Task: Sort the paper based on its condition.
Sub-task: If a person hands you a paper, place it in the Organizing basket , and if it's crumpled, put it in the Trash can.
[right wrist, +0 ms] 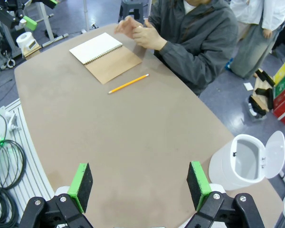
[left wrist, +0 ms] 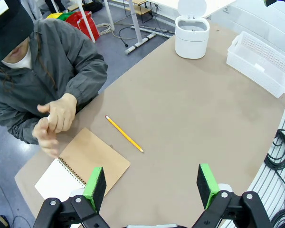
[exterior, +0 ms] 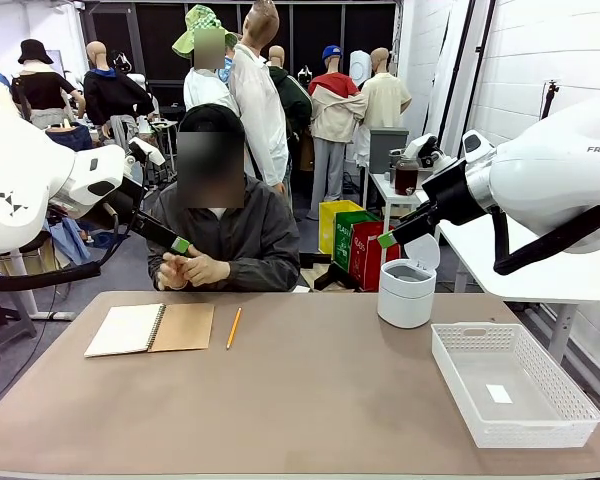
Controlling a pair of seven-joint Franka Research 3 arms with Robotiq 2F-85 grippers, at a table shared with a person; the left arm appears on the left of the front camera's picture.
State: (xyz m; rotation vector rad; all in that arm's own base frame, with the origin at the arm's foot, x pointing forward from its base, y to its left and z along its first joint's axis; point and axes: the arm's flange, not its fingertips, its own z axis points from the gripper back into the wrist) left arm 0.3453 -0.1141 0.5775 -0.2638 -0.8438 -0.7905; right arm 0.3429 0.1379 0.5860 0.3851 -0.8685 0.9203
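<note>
Right wrist view, right end effector (right wrist: 139, 175) spread, front view, sticker (exterior: 499, 393) in basket (exterior: 540, 435)

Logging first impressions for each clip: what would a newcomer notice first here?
An open spiral notebook and a yellow pencil lie at the table's left, before the person's hands. A white bin, lid up, and a white basket stand at the right. The left gripper and right gripper hang open above.
</note>
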